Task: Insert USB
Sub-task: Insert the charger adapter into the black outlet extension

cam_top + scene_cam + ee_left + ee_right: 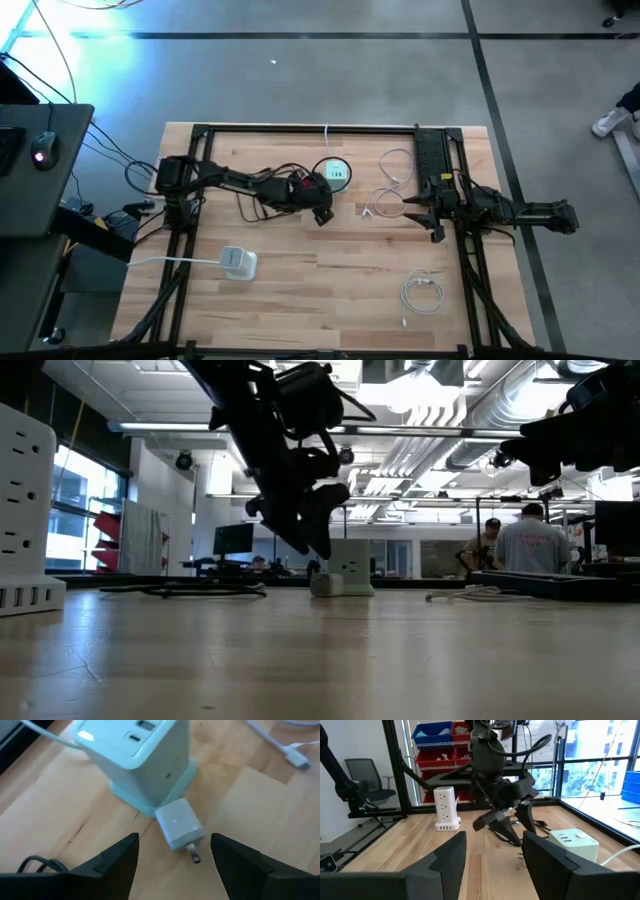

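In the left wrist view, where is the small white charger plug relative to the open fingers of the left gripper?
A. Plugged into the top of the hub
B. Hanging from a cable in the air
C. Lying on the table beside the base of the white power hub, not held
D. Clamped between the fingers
C: the charger plug lies on the wood against the base of the power hub, ahead of the open left gripper, which touches nothing.

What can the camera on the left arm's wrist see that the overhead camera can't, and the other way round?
Only the wrist view shows the small white plug block lying against the charging hub's foot, its metal prongs pointing toward the open left gripper. Only the overhead view shows the whole table, the right gripper waiting at the right, the white power strip and a coiled cable. Both show the pale green charging hub.
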{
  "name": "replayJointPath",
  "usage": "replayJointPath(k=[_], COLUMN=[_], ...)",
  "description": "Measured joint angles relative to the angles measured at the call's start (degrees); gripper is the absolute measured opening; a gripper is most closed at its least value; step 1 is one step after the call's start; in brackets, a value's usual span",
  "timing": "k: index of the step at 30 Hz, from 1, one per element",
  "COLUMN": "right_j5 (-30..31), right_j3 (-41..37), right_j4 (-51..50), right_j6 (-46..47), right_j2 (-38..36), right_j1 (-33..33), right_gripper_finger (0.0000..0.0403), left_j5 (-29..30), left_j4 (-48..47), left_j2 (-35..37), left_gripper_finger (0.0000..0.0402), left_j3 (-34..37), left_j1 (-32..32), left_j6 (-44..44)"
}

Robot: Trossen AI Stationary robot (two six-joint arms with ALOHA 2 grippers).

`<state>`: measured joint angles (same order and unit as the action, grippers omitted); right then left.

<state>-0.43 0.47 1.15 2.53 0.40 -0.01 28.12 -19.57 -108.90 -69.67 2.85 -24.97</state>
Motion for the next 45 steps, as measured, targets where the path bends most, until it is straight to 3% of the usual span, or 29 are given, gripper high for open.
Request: replayJointPath(k=[14, 21, 29, 35, 45], right_j5=[0.00, 0.00, 0.00, 0.00, 0.00], right_j3=[0.00, 0.00, 0.00, 0.00, 0.00], right_j4=[0.00, 0.00, 0.00, 0.00, 0.00], right_j6=[0.02, 0.00, 0.00, 0.02, 0.00], right_j2=[0.00, 0.00, 0.00, 0.00, 0.00], right_j1=[0.00, 0.00, 0.00, 0.00, 0.00], right_gripper_finger=[0.0176, 0.0176, 0.0176, 0.0176, 0.0176], left_j5=[-3.67, -3.09, -6.56, -5.13, -11.05], left_j4=[7.16, 3.53, -5.01, -4.14, -2.86], left_j2=[-5.97, -1.90, -1.59, -1.59, -1.92], left_gripper_finger=[0.0227, 0.0227, 0.0227, 0.0227, 0.0227], left_j3=[0.06, 0.02, 0.02, 0.02, 0.02], left_j1=[1.71, -0.82, -0.70, 0.27, 2.74], left_j6=[-0.87, 3.71, 10.31, 14.49, 14.43])
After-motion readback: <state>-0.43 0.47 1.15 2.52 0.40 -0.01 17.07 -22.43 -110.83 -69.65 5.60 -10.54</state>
